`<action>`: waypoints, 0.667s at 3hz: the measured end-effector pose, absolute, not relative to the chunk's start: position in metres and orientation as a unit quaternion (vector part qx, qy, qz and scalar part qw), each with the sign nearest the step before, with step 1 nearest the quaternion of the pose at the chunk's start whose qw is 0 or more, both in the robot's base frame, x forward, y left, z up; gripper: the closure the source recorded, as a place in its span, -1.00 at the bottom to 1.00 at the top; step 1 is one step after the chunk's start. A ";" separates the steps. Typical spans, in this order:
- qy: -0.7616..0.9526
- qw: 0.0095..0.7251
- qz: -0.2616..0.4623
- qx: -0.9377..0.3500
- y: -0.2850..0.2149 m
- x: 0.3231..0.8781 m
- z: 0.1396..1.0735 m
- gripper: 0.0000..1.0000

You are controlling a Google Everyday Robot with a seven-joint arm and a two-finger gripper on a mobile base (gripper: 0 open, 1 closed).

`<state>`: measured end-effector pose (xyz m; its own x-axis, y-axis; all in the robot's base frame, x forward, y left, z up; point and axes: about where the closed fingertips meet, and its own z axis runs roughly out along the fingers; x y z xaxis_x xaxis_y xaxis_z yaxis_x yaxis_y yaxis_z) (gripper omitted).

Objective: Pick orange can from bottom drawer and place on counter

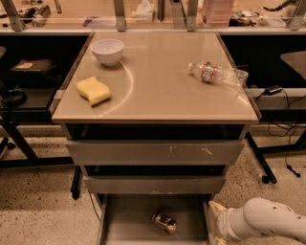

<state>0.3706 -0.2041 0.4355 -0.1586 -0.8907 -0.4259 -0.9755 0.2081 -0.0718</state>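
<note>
The orange can [164,222] lies on its side on the grey floor of the open bottom drawer [129,225], near the middle. My white arm [267,221] reaches in from the bottom right. The gripper [215,221] is at the arm's left end, by the drawer's right wall, right of the can and apart from it. Its lower part runs off the bottom edge of the view. The beige counter [158,91] tops the drawer cabinet above.
On the counter are a white bowl [107,50], a yellow sponge [93,90] and a clear plastic bottle [217,74] lying on its side. Two closed grey drawers [154,152] sit above the open one. A cluttered bench [153,14] runs behind. Cables [282,129] lie at the right.
</note>
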 end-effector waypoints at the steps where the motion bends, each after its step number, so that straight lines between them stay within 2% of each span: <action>1: 0.742 0.224 0.099 -0.624 -0.208 0.392 0.403 -1.00; 2: 0.737 0.287 0.095 -0.605 -0.208 0.426 0.355 -1.00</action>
